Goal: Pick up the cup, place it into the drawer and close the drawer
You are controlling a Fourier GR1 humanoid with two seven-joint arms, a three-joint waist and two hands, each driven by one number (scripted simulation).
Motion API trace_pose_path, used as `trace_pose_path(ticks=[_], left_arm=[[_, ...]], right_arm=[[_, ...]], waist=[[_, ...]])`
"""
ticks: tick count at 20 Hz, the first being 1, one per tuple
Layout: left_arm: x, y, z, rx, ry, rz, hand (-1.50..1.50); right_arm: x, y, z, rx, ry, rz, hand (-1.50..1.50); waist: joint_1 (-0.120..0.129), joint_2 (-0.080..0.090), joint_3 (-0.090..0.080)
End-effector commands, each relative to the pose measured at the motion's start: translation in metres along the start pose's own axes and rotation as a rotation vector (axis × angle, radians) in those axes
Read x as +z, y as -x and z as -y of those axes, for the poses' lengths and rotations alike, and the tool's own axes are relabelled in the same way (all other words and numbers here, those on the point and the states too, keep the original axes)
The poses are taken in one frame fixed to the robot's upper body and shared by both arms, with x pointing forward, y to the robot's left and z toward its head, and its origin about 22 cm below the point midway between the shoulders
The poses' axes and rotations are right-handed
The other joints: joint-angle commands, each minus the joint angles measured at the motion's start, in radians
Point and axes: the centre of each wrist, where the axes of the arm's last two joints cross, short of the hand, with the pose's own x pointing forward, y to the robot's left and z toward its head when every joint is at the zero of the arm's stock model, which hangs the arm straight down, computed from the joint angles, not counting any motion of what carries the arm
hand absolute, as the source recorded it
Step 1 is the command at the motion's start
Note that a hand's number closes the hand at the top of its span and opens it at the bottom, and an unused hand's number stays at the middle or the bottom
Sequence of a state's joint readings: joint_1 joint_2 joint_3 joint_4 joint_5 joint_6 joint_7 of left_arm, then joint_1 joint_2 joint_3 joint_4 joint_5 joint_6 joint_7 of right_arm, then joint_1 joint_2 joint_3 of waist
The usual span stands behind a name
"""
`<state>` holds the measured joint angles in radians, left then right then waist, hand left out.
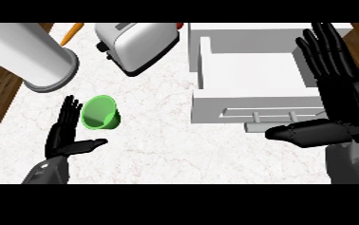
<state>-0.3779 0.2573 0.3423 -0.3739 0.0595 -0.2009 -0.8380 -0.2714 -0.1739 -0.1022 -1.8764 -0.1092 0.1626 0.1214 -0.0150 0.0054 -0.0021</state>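
Observation:
A green cup [100, 112] stands on the marble counter at the lower left, its mouth facing up. My left hand [65, 135] is just left of the cup with straight fingers and the thumb out below it, not holding it. A white drawer [249, 106] stands pulled open at the right, and its inside holds nothing. My right hand [328, 91] is open over the drawer's right side, fingers pointing away from me, thumb stretched left over the front handle [270, 115].
A silver toaster [137, 44] sits at the back centre. A tall white cylinder [38, 58] stands at the back left, with an orange stick [71, 31] behind it. The counter's wooden edge [8, 89] shows at far left.

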Motion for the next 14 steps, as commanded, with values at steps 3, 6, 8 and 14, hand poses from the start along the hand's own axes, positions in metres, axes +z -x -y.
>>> trace_pose_path(ticks=[3, 6, 8, 14], left_arm=[[0.014, 0.01, -0.013, 0.013, -0.008, 0.047, -1.5], [0.005, 0.012, 0.005, 0.008, -0.003, 0.033, -1.5], [-0.004, 0.006, 0.003, 0.015, -0.009, 0.055, -1.5], [0.006, 0.016, 0.018, 0.02, 0.015, 0.064, -1.5]], right_arm=[[0.002, -0.014, 0.021, 0.005, 0.001, 0.0, -1.5], [0.0, -0.007, 0.011, -0.001, 0.006, -0.002, -1.5], [-0.008, 0.004, -0.004, 0.01, -0.002, -0.011, -1.5], [0.002, -0.01, 0.005, 0.005, -0.027, 0.006, -1.5]], waist=[[-0.009, 0.003, -0.001], [-0.007, 0.003, -0.001], [-0.009, 0.006, -0.002], [-0.023, 0.008, -0.003]])
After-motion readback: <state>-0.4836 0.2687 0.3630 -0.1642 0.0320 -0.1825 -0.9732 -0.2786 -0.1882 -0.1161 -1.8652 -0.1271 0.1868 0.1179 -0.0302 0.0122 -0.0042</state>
